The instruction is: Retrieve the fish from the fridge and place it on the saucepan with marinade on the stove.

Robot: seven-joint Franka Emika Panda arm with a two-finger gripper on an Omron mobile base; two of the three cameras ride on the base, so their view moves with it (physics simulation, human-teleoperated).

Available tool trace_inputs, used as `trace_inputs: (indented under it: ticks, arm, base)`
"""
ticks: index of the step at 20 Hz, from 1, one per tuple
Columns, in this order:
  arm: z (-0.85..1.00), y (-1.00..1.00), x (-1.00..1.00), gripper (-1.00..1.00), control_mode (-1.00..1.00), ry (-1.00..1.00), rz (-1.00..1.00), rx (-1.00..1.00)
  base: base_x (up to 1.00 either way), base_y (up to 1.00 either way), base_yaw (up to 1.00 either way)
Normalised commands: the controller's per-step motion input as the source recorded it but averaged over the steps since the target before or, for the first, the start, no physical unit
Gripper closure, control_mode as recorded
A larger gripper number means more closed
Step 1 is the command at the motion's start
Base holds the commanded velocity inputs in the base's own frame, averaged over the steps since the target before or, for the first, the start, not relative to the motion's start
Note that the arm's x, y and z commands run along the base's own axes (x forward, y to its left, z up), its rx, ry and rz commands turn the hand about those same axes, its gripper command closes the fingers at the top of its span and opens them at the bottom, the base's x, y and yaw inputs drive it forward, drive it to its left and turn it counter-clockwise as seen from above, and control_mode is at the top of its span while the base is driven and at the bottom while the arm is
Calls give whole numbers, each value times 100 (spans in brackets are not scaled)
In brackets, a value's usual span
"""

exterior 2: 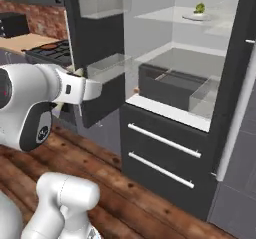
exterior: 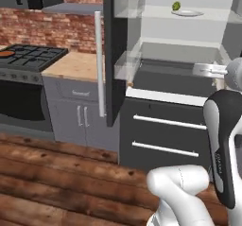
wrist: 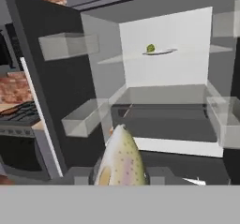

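In the left base view, the tall dark-grey fridge (exterior: 156, 126) is seen with its door swung open, the door's edge standing between the white interior and the wooden-topped table (exterior: 75, 65); a small green item on a white plate (exterior: 187, 13) sits on an upper clear shelf. The dark-grey gas stove (exterior: 28, 57) lies well apart at far left, with the small round orange-brown saucepan (exterior: 5, 54) at the picture's edge. In the right base view, the white arm is seen left of the open fridge (exterior 2: 170, 148), with bare wooden floor (exterior 2: 125, 193) before the two drawers. In the hand view, the pale speckled fish (wrist: 121, 160) is pinched in the claw (wrist: 123, 177), held outside the fridge (wrist: 164, 78), facing its open compartment.
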Motion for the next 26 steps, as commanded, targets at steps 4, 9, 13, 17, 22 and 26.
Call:
trace_inputs:
  ticks: [4,9,13,17,22,26]
  arm:
    - [0,0,0,100,100,0,0,0]
    - [0,0,0,100,100,0,0,0]
    - [0,0,0,100,100,0,0,0]
    - [0,0,0,100,100,0,0,0]
    - [0,0,0,100,100,0,0,0]
    - [0,0,0,100,100,0,0,0]
  base:
    - [-36,0,84]
    - [-41,-2,82]
    - [-61,-14,75]
    - [-61,-6,73]
    - [61,-33,36]
    - [100,-21,16]
